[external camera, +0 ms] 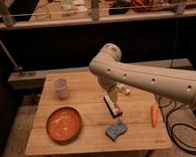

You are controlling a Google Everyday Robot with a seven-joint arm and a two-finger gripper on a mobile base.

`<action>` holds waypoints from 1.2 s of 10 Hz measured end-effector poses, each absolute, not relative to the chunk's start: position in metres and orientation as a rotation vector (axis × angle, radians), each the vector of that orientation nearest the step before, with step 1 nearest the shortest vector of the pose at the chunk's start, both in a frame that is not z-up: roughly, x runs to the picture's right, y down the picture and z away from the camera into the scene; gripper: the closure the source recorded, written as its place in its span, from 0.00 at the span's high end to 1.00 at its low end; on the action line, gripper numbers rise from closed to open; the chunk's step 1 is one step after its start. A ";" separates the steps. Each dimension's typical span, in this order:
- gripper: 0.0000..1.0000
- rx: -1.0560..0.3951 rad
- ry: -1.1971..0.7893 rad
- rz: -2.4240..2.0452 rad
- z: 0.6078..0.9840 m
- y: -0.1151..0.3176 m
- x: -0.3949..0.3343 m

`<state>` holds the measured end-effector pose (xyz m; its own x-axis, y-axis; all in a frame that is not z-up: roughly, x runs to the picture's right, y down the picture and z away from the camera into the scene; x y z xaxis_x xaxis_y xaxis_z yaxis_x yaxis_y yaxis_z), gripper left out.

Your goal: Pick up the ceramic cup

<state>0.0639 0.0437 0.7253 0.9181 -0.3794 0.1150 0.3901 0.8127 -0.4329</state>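
Near the far left corner of the wooden tabletop (91,111): ceramic cup (60,88), upright, mouth up, standing alone. Toward the near left corner, in front of the cup and apart from it: wide orange bowl (63,123). Over the middle of the tabletop, under the bend of the pale arm (152,82): gripper (113,92), pointing down, well to the right of the cup and nowhere touching it. Open or closed: cannot tell; nothing seen in its hold. Just below the gripper: small white, red and dark bar (112,105). Toward the near edge: bluish-grey lump (116,129). By the right edge: slim orange piece (154,115).
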 end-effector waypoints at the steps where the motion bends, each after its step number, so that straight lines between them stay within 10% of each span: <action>1: 0.80 -0.461 -0.032 -0.433 0.728 0.042 0.050; 12: 0.80 -0.407 -0.121 -0.606 0.764 0.030 -0.037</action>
